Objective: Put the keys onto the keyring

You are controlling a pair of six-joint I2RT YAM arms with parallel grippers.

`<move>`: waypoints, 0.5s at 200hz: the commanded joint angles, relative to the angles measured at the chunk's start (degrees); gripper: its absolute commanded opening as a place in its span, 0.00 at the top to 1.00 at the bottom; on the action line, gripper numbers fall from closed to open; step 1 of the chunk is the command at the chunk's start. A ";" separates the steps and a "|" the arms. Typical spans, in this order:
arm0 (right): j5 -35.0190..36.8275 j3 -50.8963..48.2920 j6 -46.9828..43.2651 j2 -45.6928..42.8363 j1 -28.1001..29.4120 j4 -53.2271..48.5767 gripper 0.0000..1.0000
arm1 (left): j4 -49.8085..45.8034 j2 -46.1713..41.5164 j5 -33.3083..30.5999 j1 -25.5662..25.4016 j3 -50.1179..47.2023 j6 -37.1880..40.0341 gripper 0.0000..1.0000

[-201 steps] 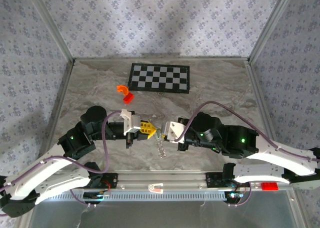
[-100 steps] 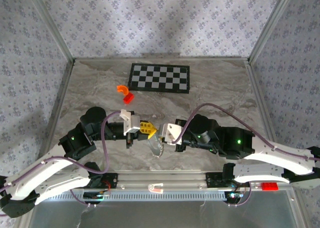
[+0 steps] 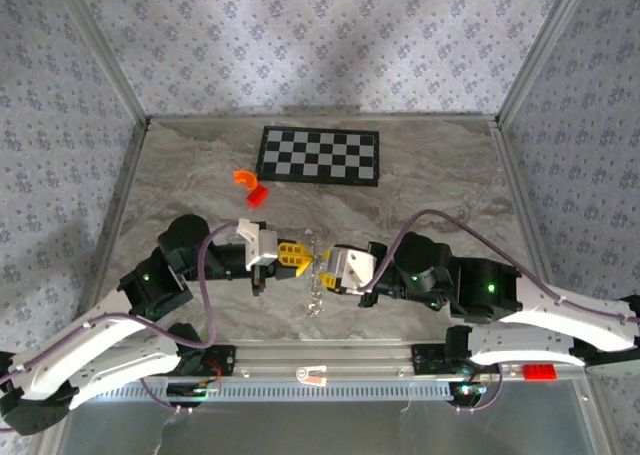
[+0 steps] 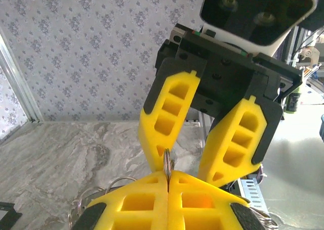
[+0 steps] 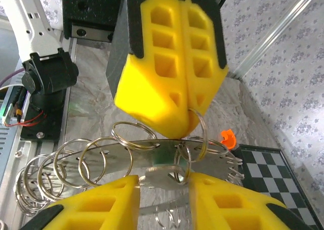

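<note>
Over marble table [image 3: 430,190], left gripper [image 4: 168,175] clamps keyring [image 3: 317,295]; right gripper [image 4: 183,170] parted around it

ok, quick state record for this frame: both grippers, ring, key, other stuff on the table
left gripper: shut on keyring
right gripper: jaws apart, tip to tip with the left one
key: flat silvery piece lying across the right gripper's gap; contact unclear
table extras: orange piece, red piece, checkerboard

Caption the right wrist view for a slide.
Left gripper pinches a ring; right gripper's open jaws flank the metal key.
</note>
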 commanded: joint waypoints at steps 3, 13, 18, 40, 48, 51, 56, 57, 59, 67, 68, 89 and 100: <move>0.82 -0.92 1.44 -2.38 0.24 2.63 0.67 | 5.30 -1.60 1.41 -0.14 -0.54 -0.98 1.00; 0.82 -1.13 1.65 -3.12 0.28 3.36 0.67 | 5.77 -1.90 1.66 -0.13 -0.90 -1.23 1.00; 0.95 -1.23 1.85 -3.39 0.19 3.61 0.68 | 6.05 -1.99 1.88 -0.17 -1.00 -1.29 1.00; 1.26 -1.66 2.22 -4.35 0.11 4.94 0.68 | 7.19 -2.29 3.17 -0.17 -1.64 -2.01 1.00; 1.10 -1.71 2.23 -4.45 0.02 5.33 0.68 | 7.46 -2.26 3.59 -0.13 -1.72 -2.25 1.00; 1.01 -1.68 2.30 -4.36 -0.02 5.42 0.67 | 7.58 -2.20 3.77 -0.13 -1.78 -2.39 1.00; 0.83 -1.67 2.19 -4.20 0.02 5.51 0.67 | 7.81 -2.19 3.96 -0.13 -1.83 -2.56 1.00; 0.83 -1.63 2.20 -4.21 0.02 5.56 0.67 | 7.84 -2.18 4.01 -0.13 -1.83 -2.59 1.00; 0.76 -1.60 2.15 -4.16 0.02 5.62 0.67 | 7.93 -2.18 4.09 -0.17 -1.94 -2.66 1.00; 0.50 -1.50 2.13 -3.84 -0.14 5.69 0.67 | 8.37 -2.34 4.49 -0.13 -2.08 -2.92 1.00; 0.44 -1.54 2.13 -3.77 -0.14 5.69 0.67 | 8.43 -2.35 4.58 -0.13 -2.09 -2.95 1.00; -0.82 -1.30 2.04 -3.04 -0.20 6.01 0.67 | 8.66 -2.50 5.13 -0.13 -2.12 -3.30 1.00; -2.06 -1.01 2.06 -2.67 -0.30 5.96 0.67 | 8.66 -2.49 5.29 -0.13 -2.20 -3.32 1.00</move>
